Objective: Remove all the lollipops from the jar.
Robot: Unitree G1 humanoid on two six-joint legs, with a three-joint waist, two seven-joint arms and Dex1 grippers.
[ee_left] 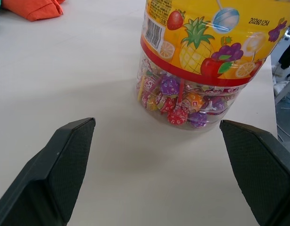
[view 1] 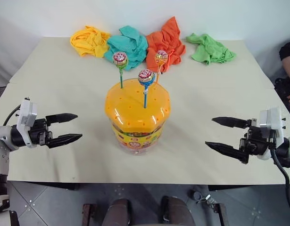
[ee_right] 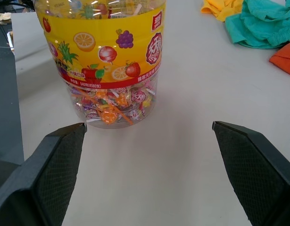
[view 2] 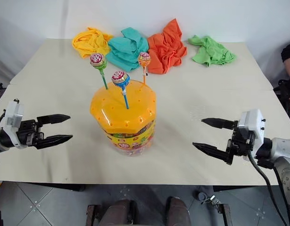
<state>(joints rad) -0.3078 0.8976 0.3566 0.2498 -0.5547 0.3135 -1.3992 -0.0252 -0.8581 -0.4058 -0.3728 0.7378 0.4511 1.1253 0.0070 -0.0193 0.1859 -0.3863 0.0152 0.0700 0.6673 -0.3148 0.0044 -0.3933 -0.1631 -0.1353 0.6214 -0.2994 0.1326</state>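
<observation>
Three lollipops stand upright in the orange lid of the jar [view 1: 136, 115], mid-table: green-stick lollipop [view 1: 120, 60], blue-stick lollipop [view 1: 145, 76], orange-stick lollipop [view 1: 161, 58]. Left gripper [view 1: 65, 127] and right gripper [view 1: 226, 135] flank the jar, well apart from it, jaws spread wide, holding nothing. Four crumpled cloths [view 1: 152, 41] lie along the table's [view 1: 55, 84] far edge.

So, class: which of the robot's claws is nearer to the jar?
Left, though only slightly. The left claw hangs open at the jar's left side, the right claw open farther off at its right, neither touching.
</observation>
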